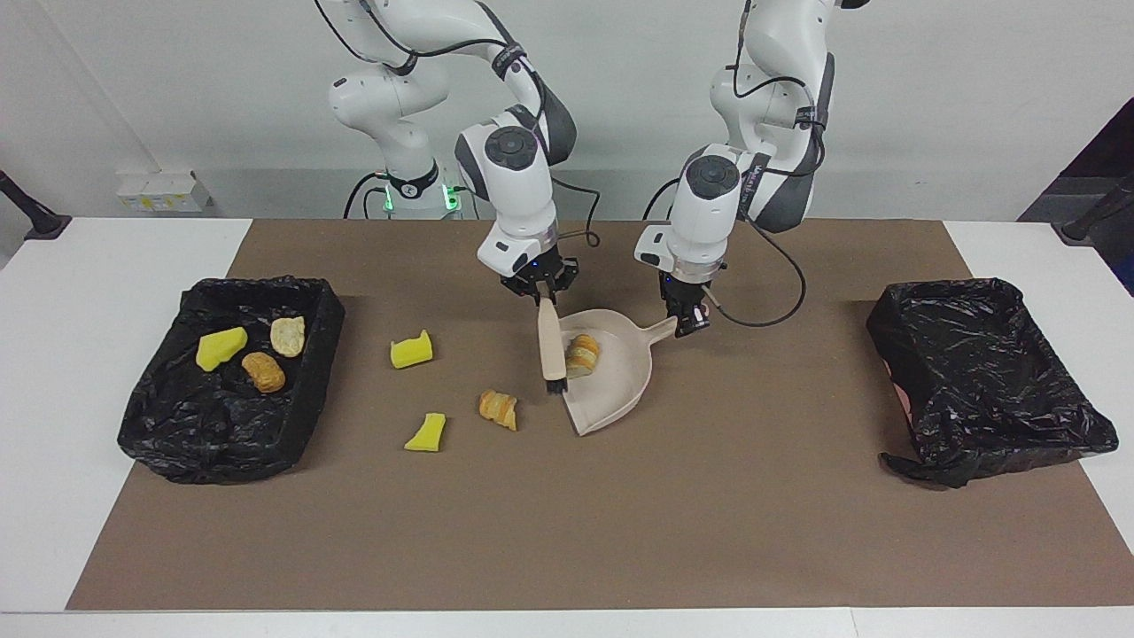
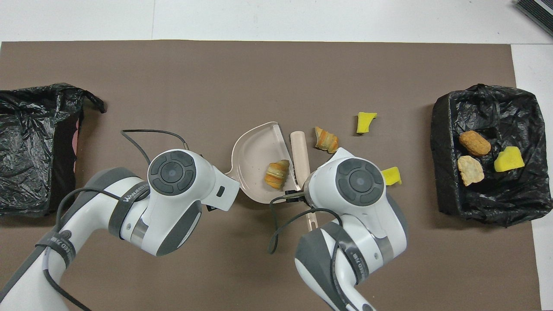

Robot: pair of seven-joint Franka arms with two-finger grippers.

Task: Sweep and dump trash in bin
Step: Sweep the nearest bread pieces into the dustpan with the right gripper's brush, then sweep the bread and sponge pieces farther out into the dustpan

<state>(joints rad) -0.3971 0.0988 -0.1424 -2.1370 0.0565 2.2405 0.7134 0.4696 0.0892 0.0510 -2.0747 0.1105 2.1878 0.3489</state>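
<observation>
Right hand (image 1: 538, 292): you have it closed on the top of the brush (image 1: 551, 347), which reaches out level in front of it, bristles down at the open edge of the dustpan (image 1: 620, 390).
Left hand (image 1: 688, 317): you are gripping the dustpan's handle with it; the pan spreads out below this hand and toward the right hand.
Croissant in pan (image 1: 582, 354): lies inside the dustpan, right against the brush (just below your right hand).
Croissant on counter (image 1: 499, 408): lies on the brown mat just outside the pan's open edge, past the brush from your left hand.
Yellow chunks (image 1: 412, 351): two on the mat, this one and another (image 1: 427, 433), both well out from your right hand toward the right arm's end.
Full bin (image 1: 151, 416): black-lined, at the right arm's end of the counter (image 1: 53, 372); it holds a yellow chunk (image 1: 221, 347) and two bread pieces (image 1: 263, 371) (three bits in all).
Other bin (image 1: 1045, 425): black-lined, at the left arm's end, well apart from your left hand.
</observation>
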